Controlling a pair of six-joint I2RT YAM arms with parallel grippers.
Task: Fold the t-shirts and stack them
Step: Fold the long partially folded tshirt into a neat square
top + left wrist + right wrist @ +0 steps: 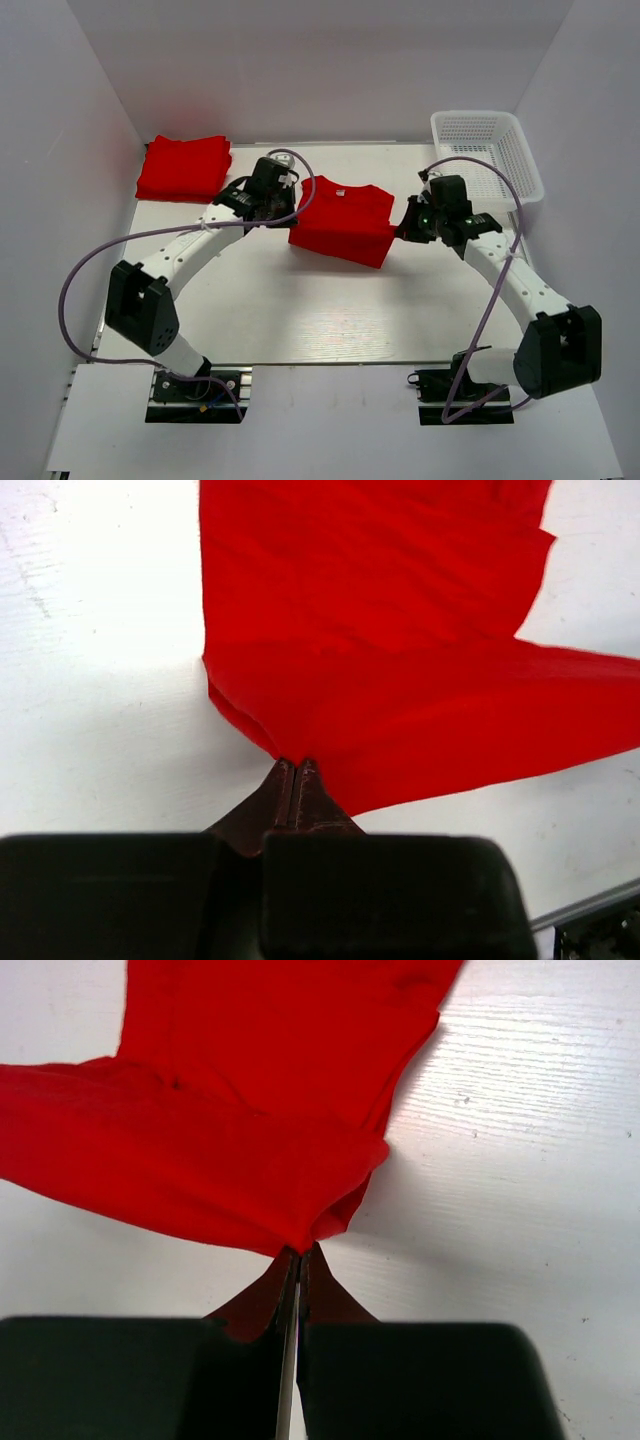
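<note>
A bright red t-shirt (pixel 342 222) lies partly folded at the middle back of the white table, its lower part doubled up over the chest. My left gripper (pixel 283 212) is shut on its left folded corner, seen in the left wrist view (pixel 292 763) where the red cloth (pixel 400 660) spreads away from the jaws. My right gripper (pixel 404 228) is shut on the right folded corner, seen in the right wrist view (pixel 300 1250) with the cloth (pixel 220 1150) bunched at the tips. A stack of folded red t-shirts (pixel 184 167) lies at the back left.
A white plastic mesh basket (pixel 487 152) stands at the back right, close behind my right arm. White walls enclose the table on the left, back and right. The table's front edge (pixel 320 364) runs just ahead of the arm bases.
</note>
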